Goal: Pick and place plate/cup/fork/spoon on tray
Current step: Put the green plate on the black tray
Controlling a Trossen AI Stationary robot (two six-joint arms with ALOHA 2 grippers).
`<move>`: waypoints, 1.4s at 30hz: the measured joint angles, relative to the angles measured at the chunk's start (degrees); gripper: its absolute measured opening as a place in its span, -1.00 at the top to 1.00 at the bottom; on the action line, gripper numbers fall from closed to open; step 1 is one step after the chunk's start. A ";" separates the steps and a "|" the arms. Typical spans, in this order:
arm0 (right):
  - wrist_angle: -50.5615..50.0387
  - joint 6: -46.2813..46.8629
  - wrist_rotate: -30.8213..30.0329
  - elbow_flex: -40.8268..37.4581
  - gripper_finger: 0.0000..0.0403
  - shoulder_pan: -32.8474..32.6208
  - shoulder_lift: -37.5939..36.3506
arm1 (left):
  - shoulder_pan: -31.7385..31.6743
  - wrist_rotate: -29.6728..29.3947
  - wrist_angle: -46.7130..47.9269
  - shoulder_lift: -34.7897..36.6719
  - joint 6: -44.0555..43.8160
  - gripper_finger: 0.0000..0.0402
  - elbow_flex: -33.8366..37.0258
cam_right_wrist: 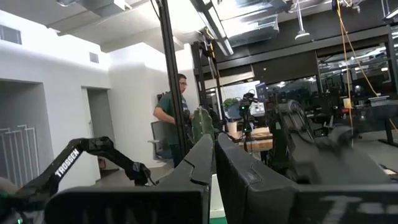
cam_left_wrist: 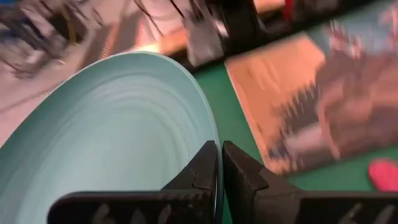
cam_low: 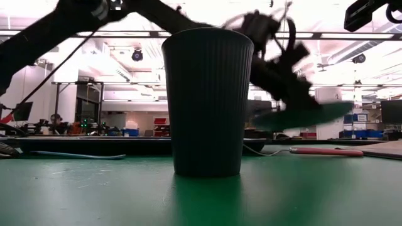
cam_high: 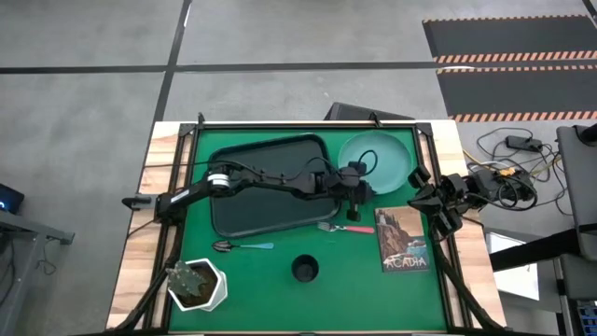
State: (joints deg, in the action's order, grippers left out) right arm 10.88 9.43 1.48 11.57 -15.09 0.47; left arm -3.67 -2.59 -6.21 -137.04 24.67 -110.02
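Ribbed dark cup (cam_low: pixel 208 100), cylindrical, stands upright on our green mat (cam_low: pixel 201 194). We log the left gripper (cam_left_wrist: pixel 219 163) pinching the smooth teal plate (cam_left_wrist: pixel 118 134) by its rim, beside the black tray (cam_high: pixel 266 182). Right gripper (cam_right_wrist: pixel 214 155) closed, empty, parked at the table's right edge.

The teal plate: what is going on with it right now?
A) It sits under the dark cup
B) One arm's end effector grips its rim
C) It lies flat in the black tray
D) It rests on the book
B: the left end effector is clamped on the plate rim, lifted clear of the table.
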 joint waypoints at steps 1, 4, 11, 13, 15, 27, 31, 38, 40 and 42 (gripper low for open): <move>0.40 0.00 0.02 0.00 0.96 0.00 -0.02 | 0.28 -1.10 -0.40 0.96 0.17 0.99 0.02; 1.49 -0.18 0.20 0.02 0.96 0.00 -0.22 | 1.28 -3.79 1.32 4.40 1.79 1.00 0.43; 1.18 -0.31 4.10 1.60 0.96 -0.02 -0.40 | 4.84 -13.18 13.37 12.00 2.71 1.00 0.84; 1.03 -0.32 5.65 1.83 0.96 -0.02 -0.41 | 5.68 -16.83 17.91 13.62 1.01 1.00 0.87; 1.05 -0.35 6.80 2.02 0.96 -0.02 -0.31 | 6.45 -20.11 23.50 15.00 -1.03 1.00 1.31; 1.86 -0.69 7.58 2.05 0.96 -0.02 -0.37 | 8.16 -27.32 35.53 25.89 -21.96 1.00 20.42; 1.85 -1.43 7.54 2.05 0.96 -0.02 -0.24 | 8.34 -28.72 35.29 32.09 -31.47 1.00 30.16; 1.79 -1.51 7.54 2.05 0.96 -0.02 -0.02 | 10.58 -32.97 34.82 40.95 -44.30 1.00 44.58; 1.85 -1.51 7.54 2.05 0.96 -0.02 0.04 | 11.08 -33.98 34.29 42.77 -47.18 1.00 47.75; 1.84 -1.51 7.53 2.05 0.96 -0.02 0.02 | 11.43 -34.42 33.26 43.79 -49.96 1.00 50.16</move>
State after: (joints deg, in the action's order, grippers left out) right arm 12.72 7.92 9.00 13.63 -15.11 0.49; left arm 7.76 -37.01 27.06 -93.25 -25.29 -59.85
